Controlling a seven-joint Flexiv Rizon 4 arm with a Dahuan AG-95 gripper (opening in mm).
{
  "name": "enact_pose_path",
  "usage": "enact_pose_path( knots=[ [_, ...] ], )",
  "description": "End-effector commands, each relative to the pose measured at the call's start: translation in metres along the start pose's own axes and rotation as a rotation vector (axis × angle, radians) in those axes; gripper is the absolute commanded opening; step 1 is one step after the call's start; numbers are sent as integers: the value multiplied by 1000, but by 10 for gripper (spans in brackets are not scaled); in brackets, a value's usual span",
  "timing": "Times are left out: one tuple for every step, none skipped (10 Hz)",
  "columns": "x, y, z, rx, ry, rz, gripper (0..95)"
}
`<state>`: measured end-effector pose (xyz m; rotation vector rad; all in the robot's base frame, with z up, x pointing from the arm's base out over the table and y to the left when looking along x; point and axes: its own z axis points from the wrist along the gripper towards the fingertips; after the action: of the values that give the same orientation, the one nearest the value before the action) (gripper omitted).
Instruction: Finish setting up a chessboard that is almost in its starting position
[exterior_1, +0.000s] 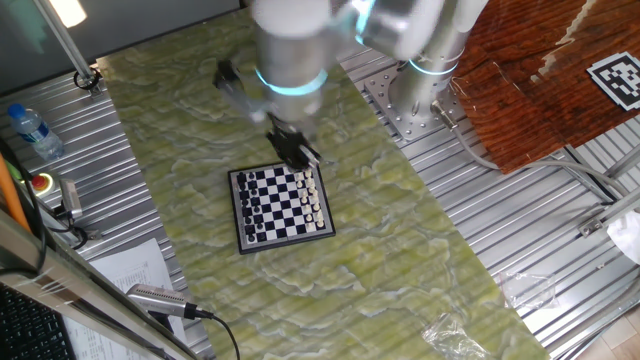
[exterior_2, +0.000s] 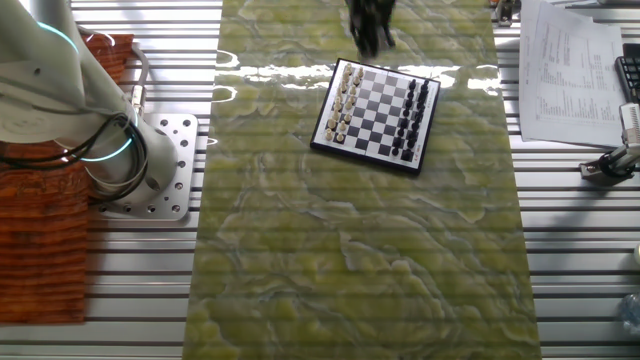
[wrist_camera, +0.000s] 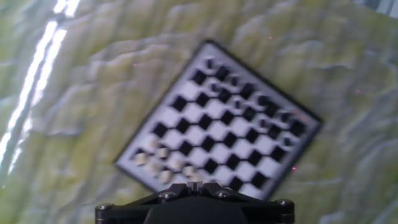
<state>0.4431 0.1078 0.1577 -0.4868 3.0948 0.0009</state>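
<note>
Chessboard (exterior_2: 375, 117): you have tiny light pieces, they tip easily
Hold: pinch 1 piece at its top
End effector (exterior_1: 297, 150): jaws closed, holding nothing

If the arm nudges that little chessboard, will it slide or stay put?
The chessboard looks thin and light, so it would likely slide on the smooth, glossy green mat. Its tiny pieces look apt to tip or scatter.

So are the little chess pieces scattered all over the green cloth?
No, in the other fixed view the dark and cream pieces all stand on the chessboard, lined up along two opposite sides, and none lies on the green cloth.
</note>
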Motion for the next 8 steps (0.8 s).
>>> enact_pose_path(
  knots=[
    [-3,-22,2,-5,0,112,0],
    [-11,-32,0,-8,-1,176,0],
    [-14,-34,1,-39,-16,262,0],
    [-13,-35,2,-61,-25,308,0],
    [-9,-36,2,-66,-17,374,0],
    [-7,-37,4,-70,-14,394,0],
    [-6,-38,7,-90,-12,421,0],
    [-3,-39,8,-107,-22,430,0]
  ],
)
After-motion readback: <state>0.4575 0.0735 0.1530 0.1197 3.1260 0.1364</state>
